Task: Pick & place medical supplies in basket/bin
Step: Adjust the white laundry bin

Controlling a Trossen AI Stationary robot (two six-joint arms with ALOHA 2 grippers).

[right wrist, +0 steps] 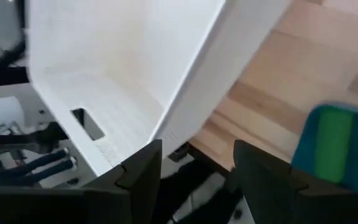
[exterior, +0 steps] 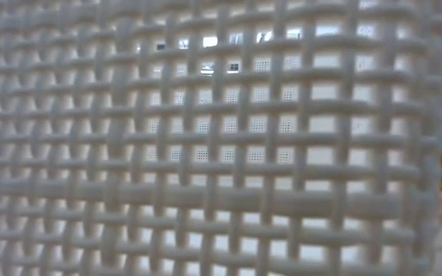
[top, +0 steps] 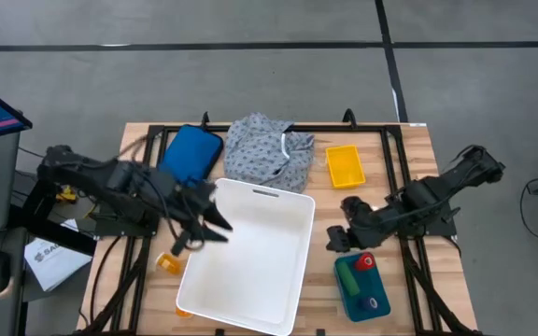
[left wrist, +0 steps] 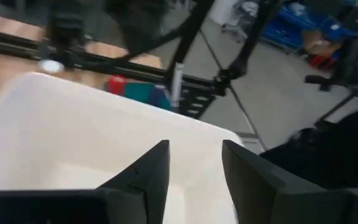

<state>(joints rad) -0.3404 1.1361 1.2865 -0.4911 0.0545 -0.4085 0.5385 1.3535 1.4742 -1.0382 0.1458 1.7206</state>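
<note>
Just beside your right gripper [top: 337, 241], toward the table's near edge, a red cylinder [top: 365, 261] and a green cylinder [top: 352, 276] lie in a teal tray [top: 361, 289]. Its jaws stand parted, holding nothing. Your left gripper [top: 205, 227] hovers over the white mesh basket [top: 250, 252], fingers apart and empty. Beyond the basket lies the soft dotted garment [top: 267, 149], crumpled, nearer neither arm.
</note>
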